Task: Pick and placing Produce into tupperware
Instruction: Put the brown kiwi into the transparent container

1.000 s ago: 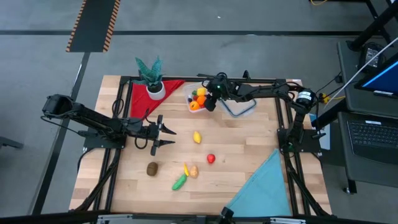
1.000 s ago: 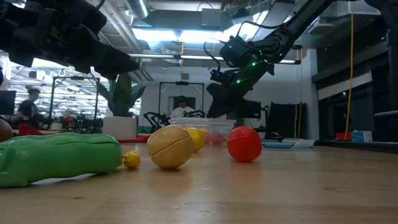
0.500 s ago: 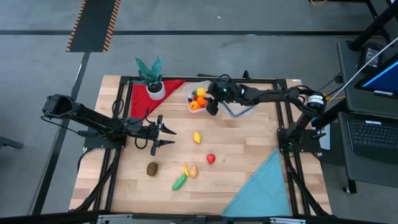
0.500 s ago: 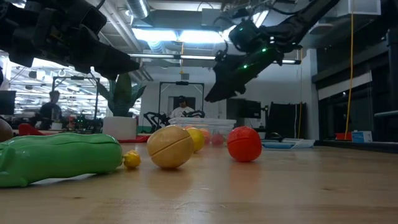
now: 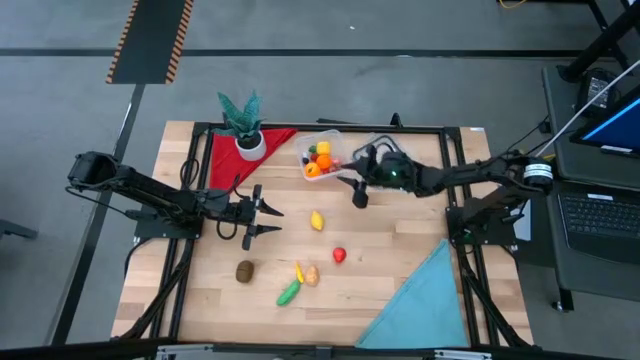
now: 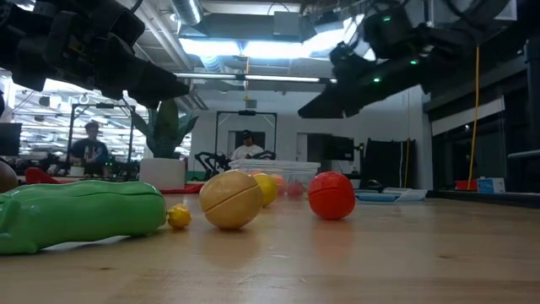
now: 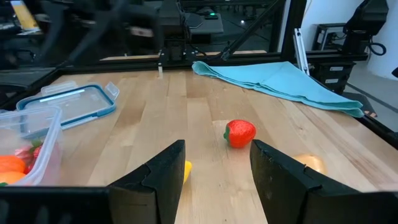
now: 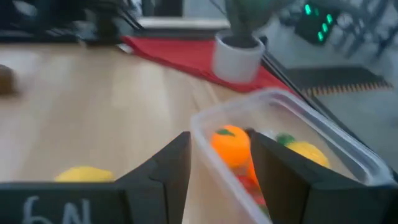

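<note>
The left gripper (image 5: 272,219) hangs left of the tupperware (image 5: 320,155), jaws apart and empty. The tupperware holds orange, yellow and red produce (image 5: 318,160). Just right of it, the right gripper (image 5: 352,190) hangs, jaws apart and empty, with "6N" written on it.
</note>
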